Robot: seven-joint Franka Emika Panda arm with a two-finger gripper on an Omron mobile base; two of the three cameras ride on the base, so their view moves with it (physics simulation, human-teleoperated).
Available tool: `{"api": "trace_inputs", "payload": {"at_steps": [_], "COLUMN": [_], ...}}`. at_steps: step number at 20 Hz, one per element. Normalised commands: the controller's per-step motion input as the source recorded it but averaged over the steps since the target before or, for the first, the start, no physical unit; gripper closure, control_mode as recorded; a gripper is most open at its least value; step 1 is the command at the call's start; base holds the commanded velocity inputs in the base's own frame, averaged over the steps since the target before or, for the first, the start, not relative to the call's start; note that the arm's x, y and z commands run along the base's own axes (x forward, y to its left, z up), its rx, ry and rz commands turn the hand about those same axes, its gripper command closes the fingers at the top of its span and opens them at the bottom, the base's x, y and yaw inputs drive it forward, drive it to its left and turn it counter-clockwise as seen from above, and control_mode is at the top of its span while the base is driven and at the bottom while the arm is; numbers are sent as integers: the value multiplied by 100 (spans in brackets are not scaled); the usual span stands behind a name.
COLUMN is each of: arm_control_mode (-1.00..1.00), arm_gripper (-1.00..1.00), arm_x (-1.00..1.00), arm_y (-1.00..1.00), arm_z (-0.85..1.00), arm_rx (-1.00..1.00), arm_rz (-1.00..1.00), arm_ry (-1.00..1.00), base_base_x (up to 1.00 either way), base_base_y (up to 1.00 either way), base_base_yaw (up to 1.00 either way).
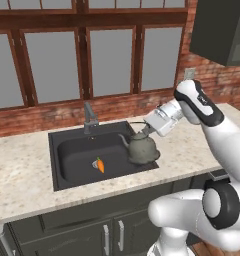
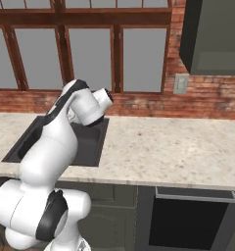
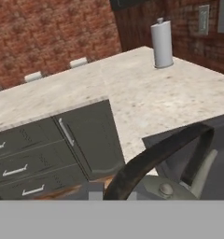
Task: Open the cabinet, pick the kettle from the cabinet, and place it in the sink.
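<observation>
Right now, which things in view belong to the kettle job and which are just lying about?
For the job:
kettle, at the sink's right end under the gripper
sink
cabinet

Lying about:
carrot in the sink
paper towel roll on the counter
faucet

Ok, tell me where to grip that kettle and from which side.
Grip the kettle by its thin dark arched handle, coming from above: it hangs from the gripper over the sink's right edge, its handle arching clear over the lid, while the domed body looks too wide and smooth for the tool.
</observation>
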Motion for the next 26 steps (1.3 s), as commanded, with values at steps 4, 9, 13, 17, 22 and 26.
{"api": "trace_inputs", "payload": {"at_steps": [4, 9, 13, 17, 22, 26], "arm_control_mode": [-100, -100, -100, -100, -100, -100], "arm_gripper": [100, 100, 100, 100, 100, 100], "arm_x": [39, 28, 22, 26, 30, 28], "arm_y": [20, 9, 7, 10, 11, 8], "arm_z": [-22, -28, -34, -31, -25, -26], "arm_rx": [-4, -1, 0, 0, 0, 0], "arm_rz": [0, 0, 0, 0, 0, 0], "arm_ry": [-1, -6, -12, -12, -4, 0], "base_base_x": [0, 0, 0, 0, 0, 0], "base_base_y": [0, 0, 0, 0, 0, 0], "base_base_yaw": [0, 0, 0, 0, 0, 0]}}
